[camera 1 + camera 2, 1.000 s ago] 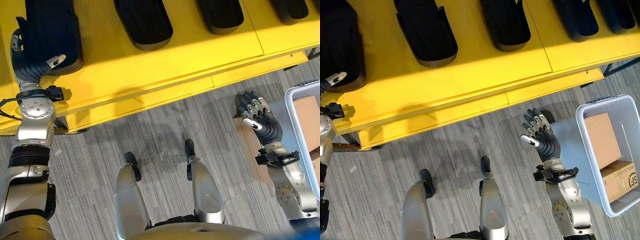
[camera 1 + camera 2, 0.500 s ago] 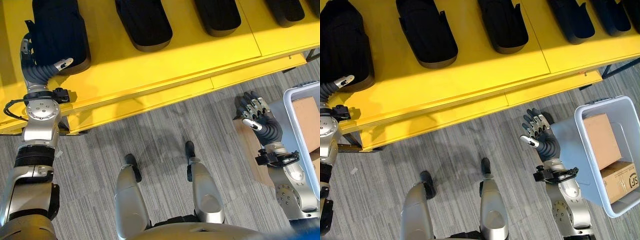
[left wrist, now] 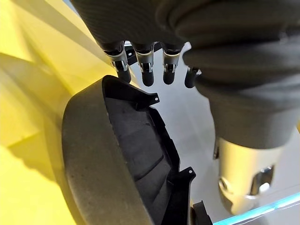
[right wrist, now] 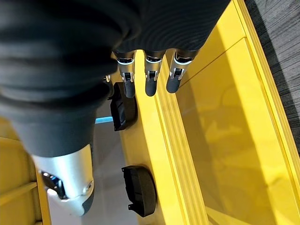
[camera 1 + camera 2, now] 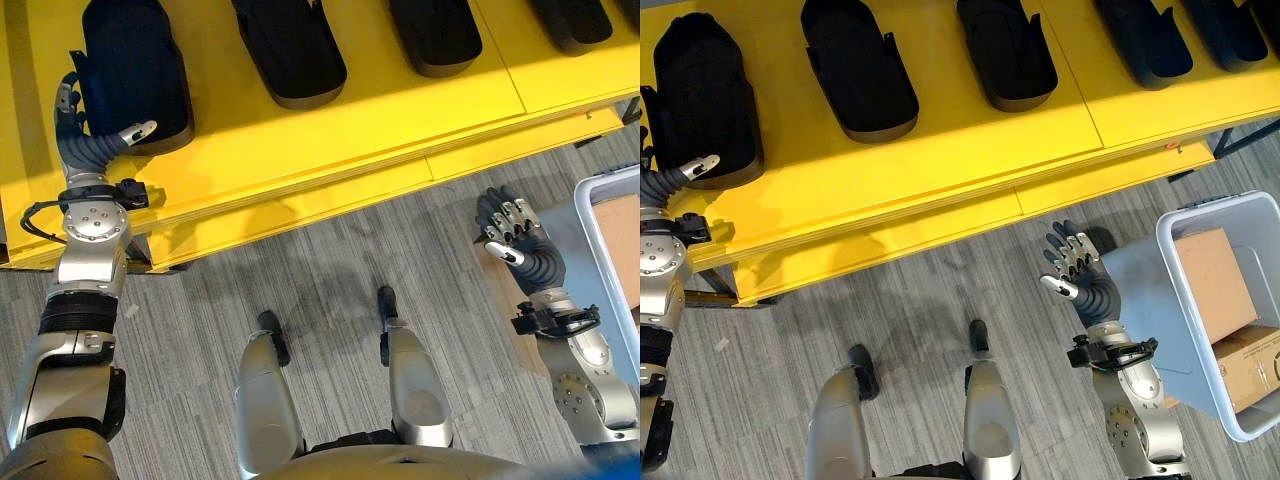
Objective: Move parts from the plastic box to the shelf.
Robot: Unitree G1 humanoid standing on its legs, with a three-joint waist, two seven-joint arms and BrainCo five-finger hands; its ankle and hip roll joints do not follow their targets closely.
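Several black moulded parts lie in a row on the yellow shelf (image 5: 330, 130). The leftmost part (image 5: 135, 65) has my left hand (image 5: 85, 150) at its left near corner. That hand is open: its straight fingers (image 3: 146, 70) reach along the part's rim (image 3: 117, 154), and the thumb lies by its near edge. My right hand (image 5: 515, 235) hangs open over the floor, empty, just left of the pale plastic box (image 5: 1185, 330). Two cardboard boxes (image 5: 1215, 280) lie in the plastic box.
More black parts (image 5: 858, 80) (image 5: 1005, 50) (image 5: 1145, 40) fill the shelf to the right, with yellow gaps between them. The shelf's front edge (image 5: 940, 220) overhangs grey carpet (image 5: 320, 280). The plastic box stands at the far right.
The leftmost part has slid right along the shelf with my left hand, narrowing the gap to its neighbour. The right hand has stayed put. The view has shifted slightly.
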